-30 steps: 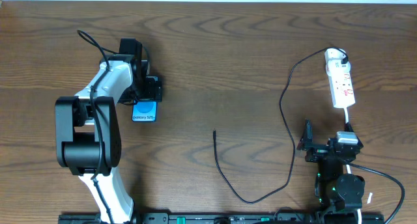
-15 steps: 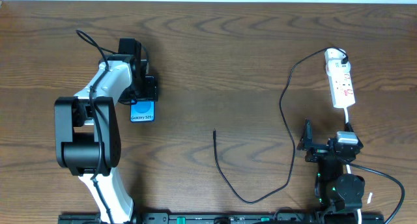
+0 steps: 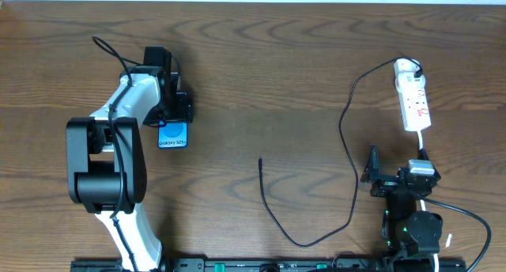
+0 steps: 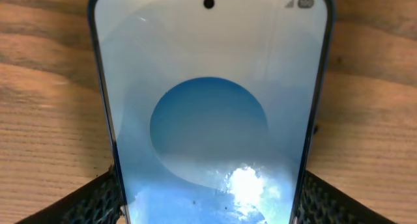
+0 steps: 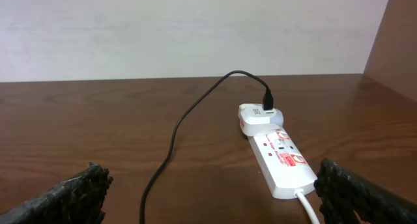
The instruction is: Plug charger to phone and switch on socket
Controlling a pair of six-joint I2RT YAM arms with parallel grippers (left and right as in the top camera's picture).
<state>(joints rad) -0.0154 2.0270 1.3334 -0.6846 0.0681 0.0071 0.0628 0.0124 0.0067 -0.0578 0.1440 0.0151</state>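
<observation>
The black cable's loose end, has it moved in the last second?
No. The charger tip lies in the same spot, just as far left of the socket as before.

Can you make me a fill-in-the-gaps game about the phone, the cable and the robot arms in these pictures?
1. The phone has a ___ screen.
2. The left gripper has the ___ between its fingers.
3. The charger is a thin ___ cable.
4. The right gripper faces the ___ socket.
Missing words: blue, phone, black, white.
</observation>
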